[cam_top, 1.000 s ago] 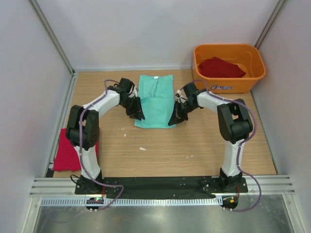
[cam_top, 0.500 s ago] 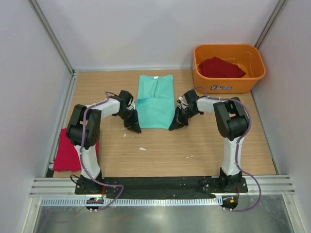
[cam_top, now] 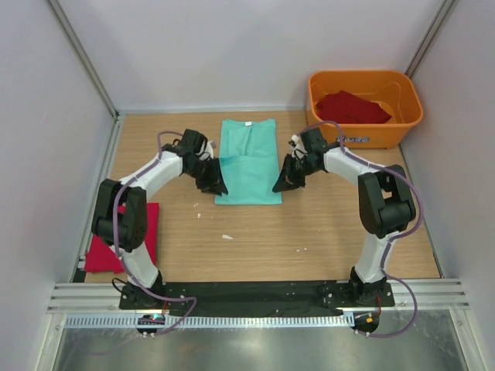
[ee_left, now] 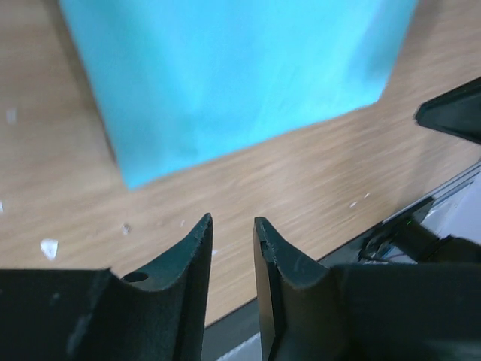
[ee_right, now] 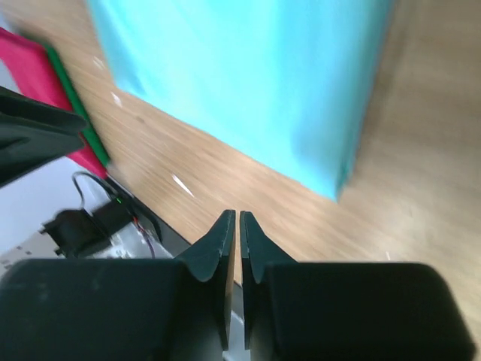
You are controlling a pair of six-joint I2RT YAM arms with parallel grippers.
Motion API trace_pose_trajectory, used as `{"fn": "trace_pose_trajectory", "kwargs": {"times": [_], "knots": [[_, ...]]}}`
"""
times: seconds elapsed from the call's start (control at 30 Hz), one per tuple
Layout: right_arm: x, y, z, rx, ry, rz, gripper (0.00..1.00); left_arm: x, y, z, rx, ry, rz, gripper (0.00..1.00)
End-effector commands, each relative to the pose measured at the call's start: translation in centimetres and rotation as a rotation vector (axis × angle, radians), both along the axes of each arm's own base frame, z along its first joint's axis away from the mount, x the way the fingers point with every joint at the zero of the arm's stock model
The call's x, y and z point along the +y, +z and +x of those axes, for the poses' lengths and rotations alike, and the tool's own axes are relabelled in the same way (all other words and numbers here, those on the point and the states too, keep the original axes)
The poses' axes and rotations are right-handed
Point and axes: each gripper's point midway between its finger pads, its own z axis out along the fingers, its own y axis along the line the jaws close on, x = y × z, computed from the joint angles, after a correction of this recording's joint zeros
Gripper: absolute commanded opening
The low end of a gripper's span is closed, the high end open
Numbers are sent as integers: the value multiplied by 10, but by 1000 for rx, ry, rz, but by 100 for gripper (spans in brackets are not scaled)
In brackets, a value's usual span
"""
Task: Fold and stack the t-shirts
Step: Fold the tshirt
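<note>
The mint-green t-shirt (cam_top: pixel 247 161) lies flat mid-table, folded into a long strip with its white neck label at the far end. It fills the top of the left wrist view (ee_left: pixel 240 75) and the right wrist view (ee_right: pixel 248 83). My left gripper (cam_top: pixel 216 186) (ee_left: pixel 233 220) hovers by its near left corner, jaws a little apart and empty. My right gripper (cam_top: pixel 279 184) (ee_right: pixel 238 216) hovers by its near right corner, jaws together and empty. A folded deep red t-shirt (cam_top: pixel 108 247) lies at the left edge. Another red t-shirt (cam_top: pixel 352 108) lies crumpled in the tub.
The orange plastic tub (cam_top: pixel 365 137) stands at the back right. White crumbs (cam_top: pixel 227 236) lie on the wood near the shirt. Grey walls close in the table on three sides. The black arm base rail (cam_top: pixel 255 292) runs along the near edge.
Both grippers dipped toward me along the shirt's near corners, then drew back up beside them. The left arm's elbow swung out to the left. The shirt's near edge lies straighter.
</note>
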Motion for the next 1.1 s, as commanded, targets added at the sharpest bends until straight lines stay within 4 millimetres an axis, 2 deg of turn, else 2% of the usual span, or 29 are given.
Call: {"fn": "trace_pose_trajectory", "kwargs": {"times": [0.0, 0.03, 0.07, 0.1, 0.17, 0.2, 0.23, 0.3, 0.33, 0.43, 0.5, 0.77, 0.83, 0.9, 1.0, 1.03, 1.07], "knots": [[16, 14, 53, -101, -47, 37, 13, -11, 1, 52, -72, 10, -55, 29], [21, 13, 63, -104, -61, 53, 13, -12, -3, 63, -80, 17, -55, 27], [27, 21, 77, -125, -63, 77, 14, -14, 0, 81, -113, 23, -74, 26], [30, 8, 82, -93, -65, 77, 13, -16, -18, 89, -81, 24, -74, 25], [37, 18, 99, -112, -72, 104, 13, -23, -16, 111, -116, 19, -101, 25], [39, 17, 104, -111, -71, 110, 14, -24, -18, 117, -121, 16, -102, 24], [41, 12, 108, -103, -73, 114, 13, -24, -28, 121, -104, 22, -97, 24], [43, 16, 117, -101, -81, 138, 13, -26, -22, 137, -135, 30, -118, 24], [43, 13, 122, -99, -88, 148, 13, -27, -27, 143, -137, 41, -129, 24], [46, 13, 131, -91, -111, 200, 13, -31, -21, 156, -157, 57, -174, 24], [45, 5, 135, -56, -141, 222, 13, -32, -18, 162, -171, 63, -187, 24], [38, 16, 169, -59, -233, 314, 12, -29, -11, 174, -191, 99, -226, 24], [32, 8, 176, -46, -256, 322, 12, -27, -23, 178, -165, 109, -232, 24], [30, 7, 182, -51, -263, 318, 12, -24, -21, 186, -167, 120, -247, 24], [22, -7, 189, -64, -272, 262, 12, -20, -22, 196, -194, 124, -246, 24], [19, -20, 185, -32, -276, 222, 12, -20, -29, 199, -186, 126, -245, 24], [17, -20, 189, -65, -259, 198, 11, -19, -29, 201, -186, 127, -254, 24]]}}
